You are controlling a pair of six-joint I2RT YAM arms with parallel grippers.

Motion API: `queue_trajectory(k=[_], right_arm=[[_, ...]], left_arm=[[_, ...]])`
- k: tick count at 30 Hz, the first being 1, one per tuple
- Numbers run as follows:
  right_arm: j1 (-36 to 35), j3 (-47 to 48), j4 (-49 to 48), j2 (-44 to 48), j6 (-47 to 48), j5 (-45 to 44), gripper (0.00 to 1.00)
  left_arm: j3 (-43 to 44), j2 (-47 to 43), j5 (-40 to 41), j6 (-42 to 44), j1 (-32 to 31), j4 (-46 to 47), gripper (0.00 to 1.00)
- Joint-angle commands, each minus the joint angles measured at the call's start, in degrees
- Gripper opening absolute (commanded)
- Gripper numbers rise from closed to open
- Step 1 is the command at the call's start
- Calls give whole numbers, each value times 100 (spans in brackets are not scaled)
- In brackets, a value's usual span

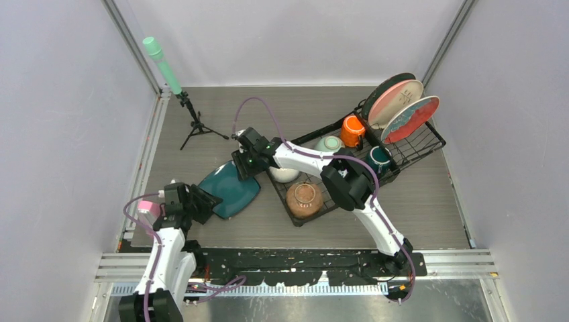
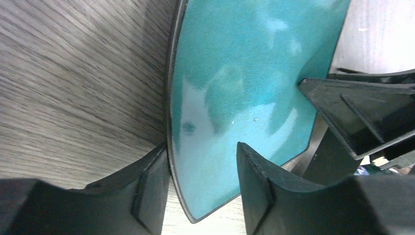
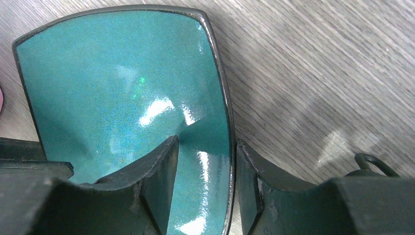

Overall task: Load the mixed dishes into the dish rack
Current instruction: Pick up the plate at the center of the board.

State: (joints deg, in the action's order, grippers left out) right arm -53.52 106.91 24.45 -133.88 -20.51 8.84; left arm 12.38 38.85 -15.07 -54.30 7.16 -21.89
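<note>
Top external: large dark teal speckled plate lies flat on grey wood table, just left of black wire dish rack. Left gripper and right gripper straddle opposite rims; I cannot tell whether they clamp.

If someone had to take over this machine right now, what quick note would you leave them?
Left claw: straddles the near rim of the teal plate; clamped or not, unclear.
Right claw: straddles its far rim; likewise unclear.
In the rack: orange mug, dark teal mug, mint-green bowl, white bowl, brown bowl, upright plates.
Left to do: the teal plate, beside the rack, must go in.
</note>
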Motion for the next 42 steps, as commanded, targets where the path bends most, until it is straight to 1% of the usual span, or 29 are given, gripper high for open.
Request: queue_trajectory(k=[1,4,7,9,10,11,12,14,15,16,17,18,20,21,22,26,29,31,32,33,34,35,36,37,38,42], right_arm=[[-744,-176,-229,-168,-768,2275,49],[-742,-199,-250,-161,-829,2283,48],[-747,-173,-238,-200,-817,2452,48],[-748,-179,-236,-219,-785,2542,47],[-748,-168,-242,-227,-774,2582,47],[-748,-170,-241,-233,-772,2641,47],[-748,-166,-244,-225,-770,2667,47],[-753,-160,-260,-202,-787,2674,47],[-755,-161,-271,-192,-796,2686,47],[-752,-155,-293,-173,-825,2698,47],[-754,-154,-297,-164,-841,2727,47],[-756,-156,-306,-147,-876,2737,47],[-757,-191,-315,-102,-910,2718,47],[-757,-207,-321,-80,-919,2697,47],[-757,-252,-343,-36,-943,2639,47],[-757,-390,-445,39,-997,2565,47],[-749,-490,-604,127,-1045,2617,49],[-748,-511,-767,188,-1125,2776,51],[-744,-499,-788,196,-1175,2805,51],[-737,-466,-790,218,-1197,2842,52],[-721,-459,-792,225,-1246,2864,52],[-708,-449,-796,236,-1272,2914,52],[-698,-460,-822,238,-1322,2948,52],[-692,-461,-829,229,-1323,3056,52],[-679,-454,-806,220,-1306,3094,52],[-652,-523,-913,171,-1422,3259,52]], left_arm=[[157,523,-1586,181,-198,1471,49],[183,578,-1683,268,-198,1650,43],[408,418,-1611,581,-203,1254,38],[373,303,-1617,596,-202,1388,29],[382,258,-1564,625,-200,1380,26],[401,232,-1521,645,-202,1357,18],[413,214,-1535,663,-201,1387,14],[423,204,-1599,667,-203,1462,14],[431,196,-1593,648,-198,1483,18],[438,170,-1561,617,-202,1472,18],[452,112,-1542,614,-198,1461,14],[465,30,-1505,602,-197,1459,13],[482,-193,-1328,539,-198,1380,14],[480,-301,-1267,542,-200,1347,4],[481,-393,-1205,543,-198,1317,0],[581,-546,-971,681,-198,900,0],[705,-636,-1053,694,-197,906,0],[808,-779,-954,697,-203,862,0],[862,-838,-922,698,-198,855,3],[934,-888,-900,720,-197,813,11],[1012,-895,-868,746,-202,738,14],[1094,-876,-851,772,-198,680,14],[1159,-832,-852,815,-201,655,11],[1275,-804,-813,943,-202,526,4],[1402,-760,-747,999,-200,371,0],[1456,-523,-900,974,-202,457,0]])
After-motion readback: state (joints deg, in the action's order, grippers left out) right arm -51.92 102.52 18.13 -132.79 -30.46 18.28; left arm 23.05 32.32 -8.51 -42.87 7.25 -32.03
